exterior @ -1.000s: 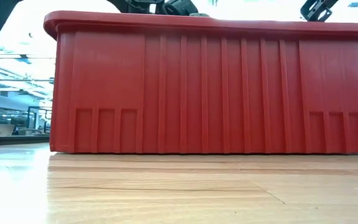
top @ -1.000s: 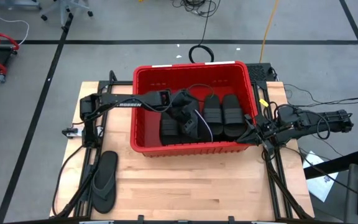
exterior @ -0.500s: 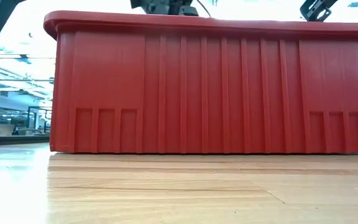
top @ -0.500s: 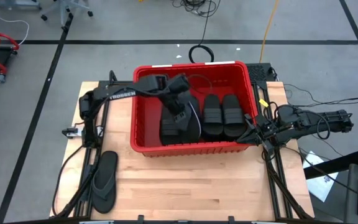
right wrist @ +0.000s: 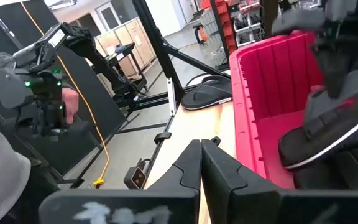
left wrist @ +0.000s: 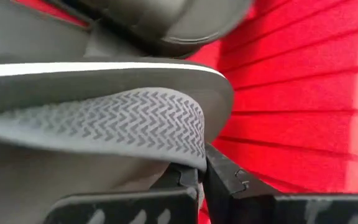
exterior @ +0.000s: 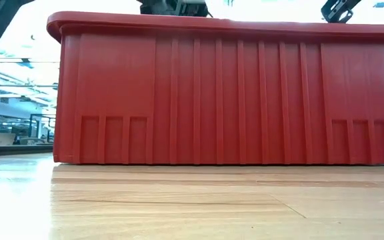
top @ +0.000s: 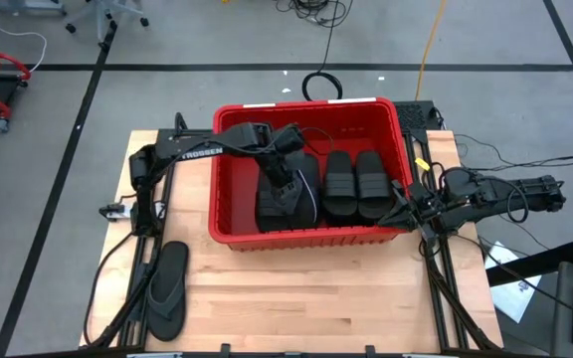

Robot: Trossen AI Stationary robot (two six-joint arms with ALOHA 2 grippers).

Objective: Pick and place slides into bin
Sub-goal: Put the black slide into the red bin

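The left arm reaches from the table's left edge toward the middle, elbow bent, its wrist angled downward. The left gripper points down, its two dark fingers pressed together. The right arm lies folded low at the table's right edge, the right gripper closed, fingertips meeting

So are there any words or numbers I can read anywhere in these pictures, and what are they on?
"TROSSEN": white letters along the left arm, seen from above and only just readable.
No other words, numbers or signs can be read: none shows on the bin, the slides in it or the table.
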